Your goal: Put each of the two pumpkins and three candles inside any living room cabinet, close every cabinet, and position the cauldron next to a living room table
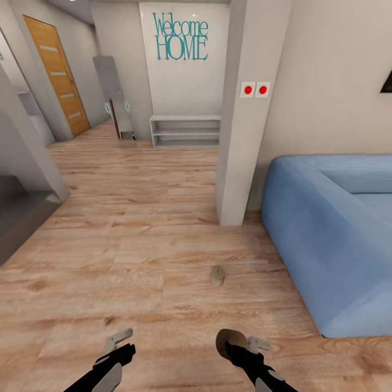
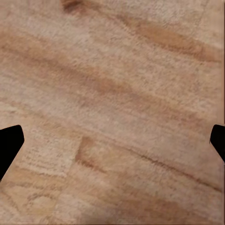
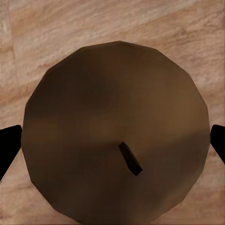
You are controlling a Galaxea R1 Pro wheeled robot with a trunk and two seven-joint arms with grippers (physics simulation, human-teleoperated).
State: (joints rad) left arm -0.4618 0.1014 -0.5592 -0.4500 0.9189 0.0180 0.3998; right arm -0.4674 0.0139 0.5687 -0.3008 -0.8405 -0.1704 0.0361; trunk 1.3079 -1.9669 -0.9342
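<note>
A candle (image 3: 117, 131) is seen clamped in the right gripper (image 1: 235, 344), its round tan end and short dark wick turned toward the wrist camera, and the two dark fingertips (image 3: 9, 147) are pressed against its opposite sides; in the head view the same candle (image 1: 228, 342) is carried low over the wooden floor (image 1: 136, 245), just ahead of the black right arm. The left gripper (image 1: 121, 338) is held at the same height, a little apart to the left, and nothing is gripped there: in the left wrist view its fingertips (image 2: 9, 145) are spread wide at the edges, with bare floor planks (image 2: 112, 112) seen between them. Further out, a second candle (image 1: 217, 276) is spotted lying on the floor, ahead of the right gripper and well short of the grey pillar (image 1: 242, 109). To the right of it, the blue sofa (image 1: 332, 239) is set against the pale wall, its near corner close to the pillar's foot. Two red round switches (image 1: 255, 90) are mounted on the pillar's face. Beyond, at the end of the hall, a low white shelf unit (image 1: 186, 130) is placed under the teal "Welcome HOME" lettering (image 1: 181, 37), and an orange wooden door (image 1: 57, 73) is seen far left.
</note>
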